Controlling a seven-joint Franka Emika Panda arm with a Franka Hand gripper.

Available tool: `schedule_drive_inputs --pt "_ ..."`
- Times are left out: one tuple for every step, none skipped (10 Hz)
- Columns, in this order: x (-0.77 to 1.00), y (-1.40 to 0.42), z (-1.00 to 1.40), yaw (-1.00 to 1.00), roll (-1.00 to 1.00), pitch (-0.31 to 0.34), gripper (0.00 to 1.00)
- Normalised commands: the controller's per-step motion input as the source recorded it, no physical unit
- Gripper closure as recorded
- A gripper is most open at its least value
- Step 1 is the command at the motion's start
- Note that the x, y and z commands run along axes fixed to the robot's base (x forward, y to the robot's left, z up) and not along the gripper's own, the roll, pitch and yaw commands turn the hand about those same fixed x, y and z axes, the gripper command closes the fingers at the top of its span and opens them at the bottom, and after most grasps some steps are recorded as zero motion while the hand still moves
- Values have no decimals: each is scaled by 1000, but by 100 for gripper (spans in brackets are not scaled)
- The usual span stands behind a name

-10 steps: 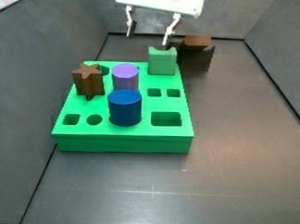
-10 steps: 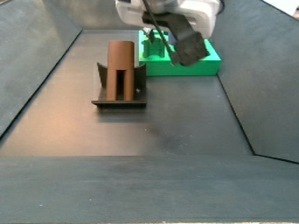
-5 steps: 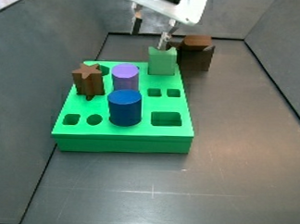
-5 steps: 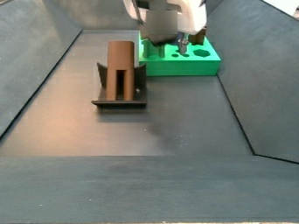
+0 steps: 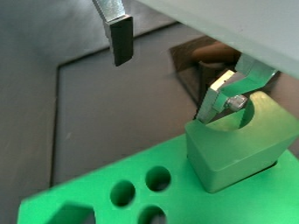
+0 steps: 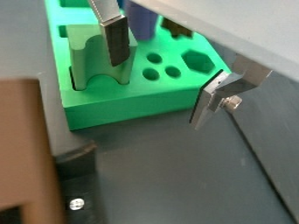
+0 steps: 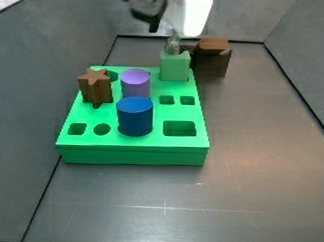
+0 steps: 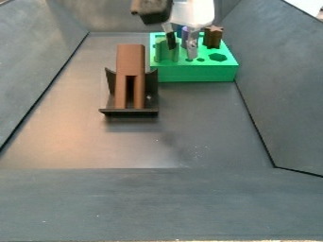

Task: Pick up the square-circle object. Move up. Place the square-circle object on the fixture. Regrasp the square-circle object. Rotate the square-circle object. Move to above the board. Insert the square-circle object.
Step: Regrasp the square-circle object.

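The square-circle object (image 8: 128,68), a brown block with a slot in its end, rests in the dark fixture (image 8: 127,108); in a side view they show as a dark brown block (image 7: 211,57) behind the board. The bright green board (image 7: 104,139) holds a brown star peg, a purple cylinder, a blue cylinder and a pale green notched peg (image 7: 175,63). My gripper (image 7: 175,35) is open and empty, in the air over the board's edge by the pale green peg (image 6: 84,54). It shows in both wrist views (image 5: 172,68) (image 6: 163,70). The brown block's end (image 6: 24,149) lies beside it.
Grey walls rise round the dark floor (image 8: 164,161). The board (image 8: 195,68) has several open holes near the gripper (image 8: 190,45). The star peg (image 7: 94,84), purple cylinder (image 7: 135,85) and blue cylinder (image 7: 134,116) stand up from the board.
The gripper has turned about its vertical axis. It stays open and empty. The block has not moved.
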Motion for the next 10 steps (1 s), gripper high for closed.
schedule_drive_inputs --pt "-40 -12 -7 -1000 706 -296 0" --pt "-38 -12 -5 -1000 693 -269 0" --pt "-44 -12 -3 -1000 685 -236 0" --pt "-46 -15 -8 -1000 679 -207 0" --pt "-37 -6 -13 -803 541 -86 0" --pt "-35 -5 -27 -606 391 12 0" --pt "-39 2 -49 -365 240 120 0" --pt "-25 5 -62 -220 157 175 0" --pt "1000 1 -35 -165 100 165 0" --pt "1000 1 -38 -94 92 171 0"
